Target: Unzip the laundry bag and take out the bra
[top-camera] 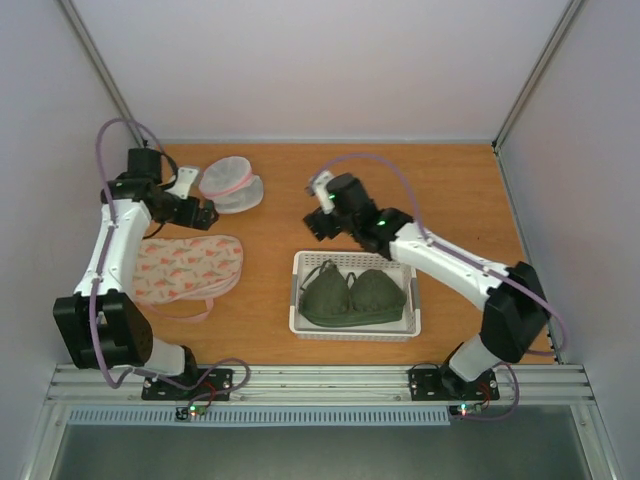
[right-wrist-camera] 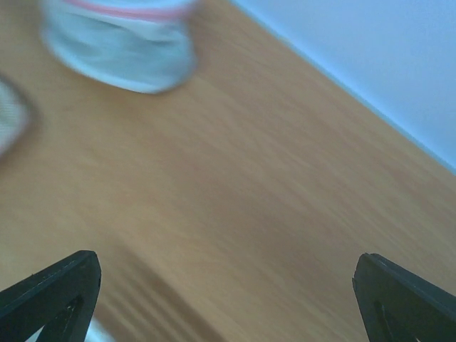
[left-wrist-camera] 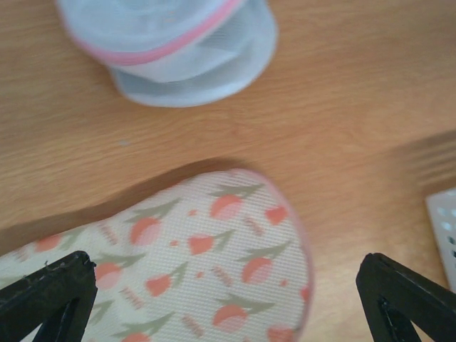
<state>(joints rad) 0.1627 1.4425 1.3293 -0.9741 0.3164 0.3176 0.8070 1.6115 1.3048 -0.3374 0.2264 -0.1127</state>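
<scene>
Two grippers. Left gripper [left-wrist-camera: 228, 299]: jaws spread wide, empty, above the rounded end of the one laundry bag [top-camera: 190, 265]. Right gripper [right-wrist-camera: 228, 292]: equally wide, empty, over the table [top-camera: 450, 200]. One bra [top-camera: 352, 295] lies in one white basket [top-camera: 355, 332]. One mesh pouch [top-camera: 232, 185] sits beyond the bag, possibly open; the view is blurred.

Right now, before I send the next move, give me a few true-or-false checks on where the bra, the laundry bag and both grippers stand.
1. The olive-green bra lies in the white basket. True.
2. The left gripper is shut on the laundry bag. False: its jaws stand open over the bag's end and hold nothing.
3. The round mesh pouch sits inside the basket. False: it lies on the table, beyond the laundry bag.
4. The right gripper is open and empty. True.
5. In the top view, the laundry bag lies left of the basket. True.
</scene>
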